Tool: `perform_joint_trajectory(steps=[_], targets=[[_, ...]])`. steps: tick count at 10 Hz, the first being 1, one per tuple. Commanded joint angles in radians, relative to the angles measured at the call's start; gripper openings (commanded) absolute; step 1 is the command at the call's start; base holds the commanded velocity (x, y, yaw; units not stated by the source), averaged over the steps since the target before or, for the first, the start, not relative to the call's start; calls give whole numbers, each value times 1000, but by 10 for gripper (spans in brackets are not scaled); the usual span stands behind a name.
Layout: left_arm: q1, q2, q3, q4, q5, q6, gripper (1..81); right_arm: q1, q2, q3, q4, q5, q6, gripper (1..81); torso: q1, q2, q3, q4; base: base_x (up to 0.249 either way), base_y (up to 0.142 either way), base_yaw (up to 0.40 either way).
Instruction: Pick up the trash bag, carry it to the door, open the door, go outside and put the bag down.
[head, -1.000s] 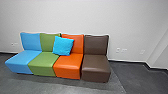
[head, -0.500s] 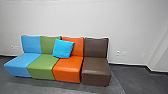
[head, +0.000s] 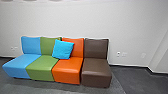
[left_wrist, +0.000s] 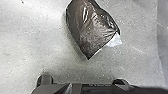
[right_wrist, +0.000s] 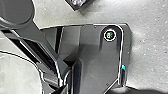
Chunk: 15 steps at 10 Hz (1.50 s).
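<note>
A dark, glossy trash bag (left_wrist: 92, 27) shows in the left wrist view over the pale floor, with a pointed corner and a bit of white at one edge. It is apart from the robot's dark base plate. In the right wrist view, a small part of a dark, shiny bag (right_wrist: 78, 3) shows just beyond the base plate. Whether the bag rests on the floor or hangs, I cannot tell.
Ahead in the head view, a row of blue, green, orange and brown seats (head: 96, 71) stands against a pale wall (head: 135, 27). A bright blue cushion (head: 63, 49) leans on it. Dark floor (head: 135, 77) runs along the right.
The whole head picture has shifted, the seats now showing lower and more wall above them, so the camera has moved. The seats and cushion keep their places relative to each other.
</note>
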Motion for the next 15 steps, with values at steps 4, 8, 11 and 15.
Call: perform_joint_trajectory(steps=[4, 8, 11, 15], targets=[[-122, -9, -27, -86, 90, -6, 811, 61, -116, 87, 4, -59, 5, 811, 127, -200, -184, 0, 0, 0, 0], [-184, 5, -46, -162, 137, -9, 811, 124, -214, 175, 4, -60, 25, 811, 219, -343, -203, 0, 0, 0, 0], [-205, 49, -130, -186, 172, -9, 811, 214, -289, 241, 3, -77, 71, 811, 284, -448, -218, 0, 0, 0, 0], [-228, 82, -175, -215, 202, -9, 811, 366, -341, 333, 43, -210, 79, 811, 373, -591, -218, 0, 0, 0, 0]])
